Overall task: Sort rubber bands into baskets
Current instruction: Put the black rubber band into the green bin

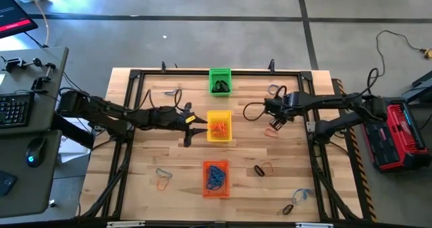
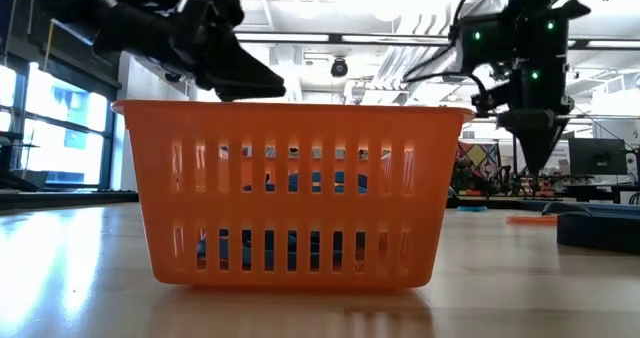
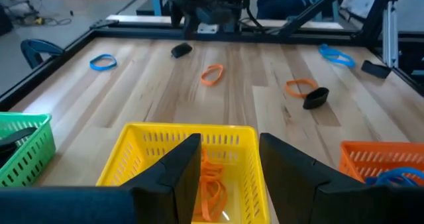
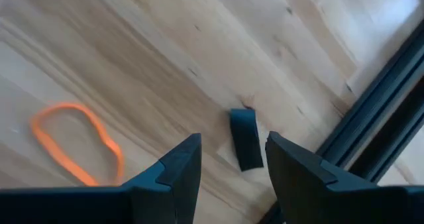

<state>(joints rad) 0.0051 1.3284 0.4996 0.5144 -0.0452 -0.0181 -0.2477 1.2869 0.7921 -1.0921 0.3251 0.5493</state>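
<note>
Slatted glossy plastic baskets (image 1: 219,127) sit on a smooth, pale wood-plank table (image 1: 162,154).

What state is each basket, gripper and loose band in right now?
Green basket: upright, black bands inside.
Yellow basket: upright, orange bands inside.
Orange basket: upright, blue bands inside.
Left gripper: open, empty, beside the yellow basket.
Right gripper: open, empty, above an orange band.
Black band: flat on the table.

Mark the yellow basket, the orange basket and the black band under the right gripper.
yellow basket (image 1: 210,113): high view, left rim.
orange basket (image 2: 290,114): low view, top rim of the front wall.
black band (image 4: 246,139): right wrist view, band's middle.
</note>
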